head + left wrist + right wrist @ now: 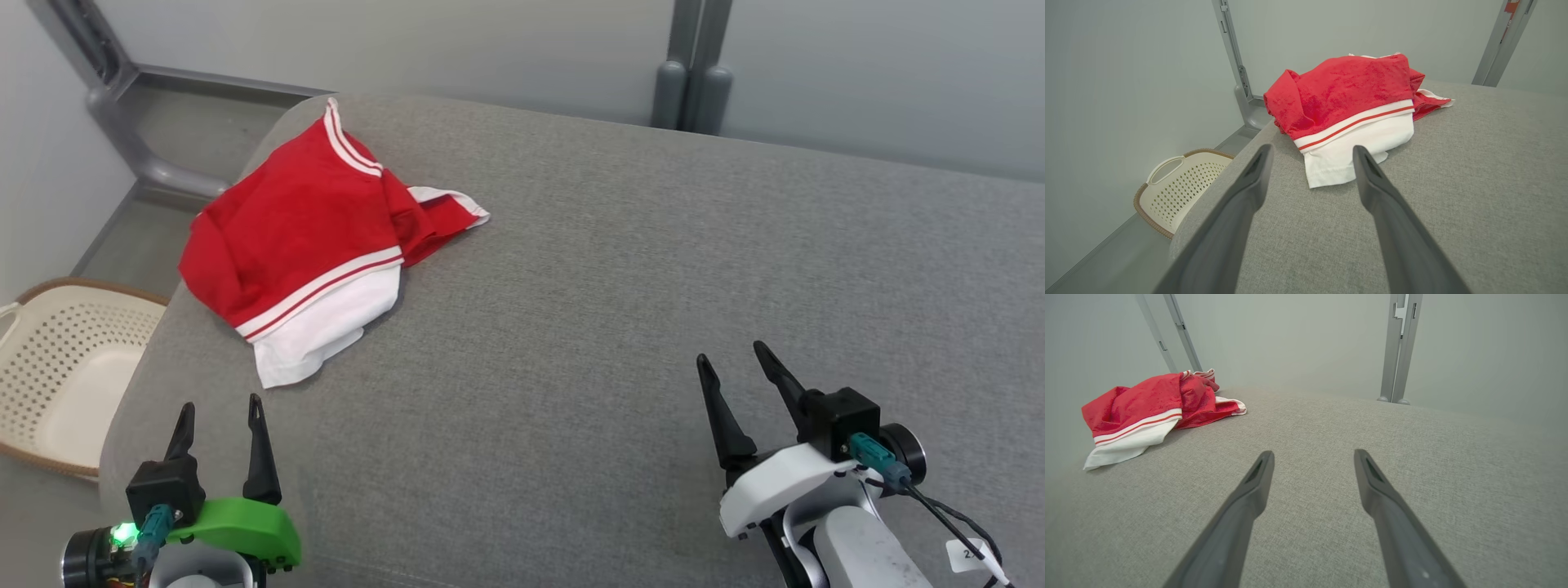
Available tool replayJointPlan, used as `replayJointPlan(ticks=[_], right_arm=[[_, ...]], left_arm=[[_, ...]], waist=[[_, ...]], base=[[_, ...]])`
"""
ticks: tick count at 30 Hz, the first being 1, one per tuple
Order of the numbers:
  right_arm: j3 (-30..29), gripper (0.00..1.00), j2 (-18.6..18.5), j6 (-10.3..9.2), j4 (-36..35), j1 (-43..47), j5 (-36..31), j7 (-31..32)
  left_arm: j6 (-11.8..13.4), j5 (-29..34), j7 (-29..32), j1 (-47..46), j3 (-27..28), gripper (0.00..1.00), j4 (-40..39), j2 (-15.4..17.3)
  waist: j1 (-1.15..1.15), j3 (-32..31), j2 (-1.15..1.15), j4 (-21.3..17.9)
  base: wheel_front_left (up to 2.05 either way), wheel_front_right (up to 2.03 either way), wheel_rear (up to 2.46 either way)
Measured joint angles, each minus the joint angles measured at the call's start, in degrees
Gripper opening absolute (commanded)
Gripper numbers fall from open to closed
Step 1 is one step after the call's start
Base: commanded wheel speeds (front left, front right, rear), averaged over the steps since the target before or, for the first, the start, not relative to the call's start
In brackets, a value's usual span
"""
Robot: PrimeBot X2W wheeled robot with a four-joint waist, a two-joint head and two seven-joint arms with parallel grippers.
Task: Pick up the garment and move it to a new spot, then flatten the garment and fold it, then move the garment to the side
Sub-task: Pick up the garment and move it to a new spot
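The garment, red with white-and-red striped trim and a white panel, lies crumpled in a heap on the grey cushion. It sits ahead of the left gripper, a little beyond the fingertips and clear of them, with its white hem nearest. The left fingers are spread wide and hold nothing. The right gripper is over bare cushion, with the garment well off to the left of its fingers. These too are spread wide and empty. A cream perforated basket stands on the floor, left of the left fingers, beside the cushion's edge.
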Motion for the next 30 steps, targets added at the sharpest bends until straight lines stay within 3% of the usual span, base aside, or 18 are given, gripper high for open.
replayJointPlan(ticks=[14, 20, 30], right_arm=[[2.8, 1.00, -0.5, 0.00, 2.4, -1.6, -0.2, 0.0], [3.7, 1.00, -1.0, 0.00, 2.6, -2.0, -0.1, 0.0], [5.0, 1.00, -3.4, 0.00, 0.7, -5.1, -0.2, 0.0]], left_arm=[[1.4, -1.7, 0.0, 0.9, 0.4, 1.00, 0.9, 0.0], [2.4, -4.1, 0.0, 0.8, 0.3, 1.00, 1.6, 0.0], [2.0, -7.6, 0.0, -4.8, -1.1, 1.00, 3.5, 0.0]], waist=[[0.00, 0.7, 0.00, 9.9], [0.00, 1.5, 0.00, 9.5], [0.00, 5.9, 0.00, 6.6]], base=[[0.00, 0.00, 0.00], [0.00, 0.00, 0.00], [0.00, 0.00, 0.00]])
